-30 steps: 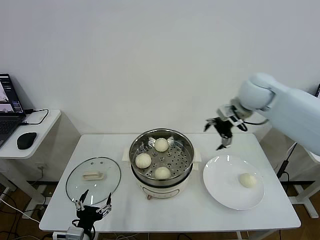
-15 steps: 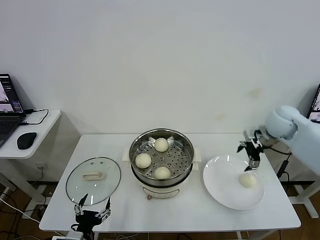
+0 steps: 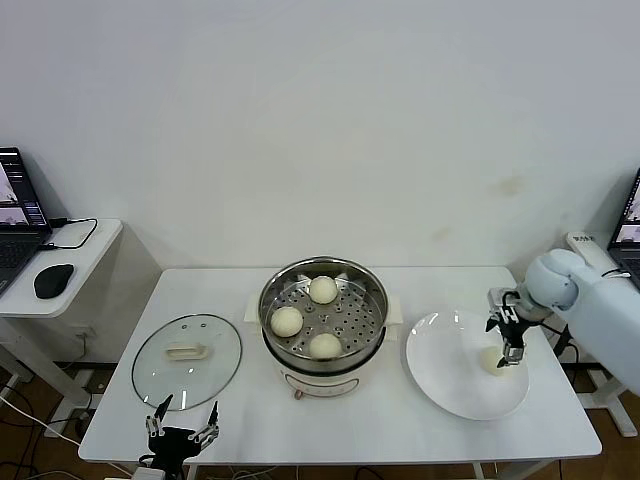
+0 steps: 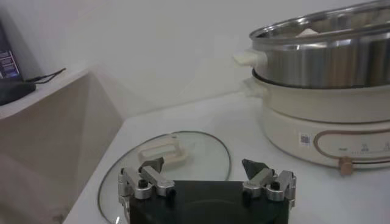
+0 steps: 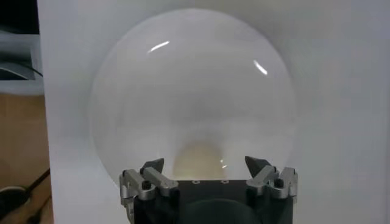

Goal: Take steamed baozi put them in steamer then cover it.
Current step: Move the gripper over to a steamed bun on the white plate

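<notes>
Three buns are sitting on the perforated tray inside the steamer, which is standing at the middle of the white table with its lid off. One further bun is lying on the white plate to the robot's right of the steamer, toward the plate's far right part. Right gripper is hanging directly over that bun with its fingers spread wide, gripping nothing; in the right wrist view the bun is showing between the two spread fingertips of the gripper, with the plate filling the scene beyond. Left gripper is waiting at the near edge of the table, likewise spread and empty, just short of the glass lid. That lid is lying flat on the table to the robot's left of the steamer, cream handle up. Also present on a side desk at far left: laptop and black mouse.
</notes>
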### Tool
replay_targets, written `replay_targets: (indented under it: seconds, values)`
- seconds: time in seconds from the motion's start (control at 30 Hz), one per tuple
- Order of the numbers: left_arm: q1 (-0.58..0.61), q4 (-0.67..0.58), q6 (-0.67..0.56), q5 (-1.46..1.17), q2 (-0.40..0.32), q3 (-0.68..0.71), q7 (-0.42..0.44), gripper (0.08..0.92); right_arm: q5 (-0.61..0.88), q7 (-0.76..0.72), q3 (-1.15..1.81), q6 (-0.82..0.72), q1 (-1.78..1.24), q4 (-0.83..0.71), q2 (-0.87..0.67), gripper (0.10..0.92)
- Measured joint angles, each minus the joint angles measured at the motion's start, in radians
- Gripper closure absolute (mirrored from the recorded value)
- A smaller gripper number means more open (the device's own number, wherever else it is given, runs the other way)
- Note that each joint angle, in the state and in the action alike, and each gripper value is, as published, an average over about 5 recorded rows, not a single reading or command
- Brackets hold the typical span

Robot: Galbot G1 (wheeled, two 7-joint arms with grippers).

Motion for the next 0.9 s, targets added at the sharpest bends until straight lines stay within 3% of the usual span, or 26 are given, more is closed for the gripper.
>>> replay_targets:
  seconds: [0.9]
  values:
    - [0.002, 0.038, -0.007, 0.004, 0.001, -0.005, -0.002, 0.177, -0.122, 0.051, 0.047, 0.060, -0.067, -0.130, 0.084, 0.202]
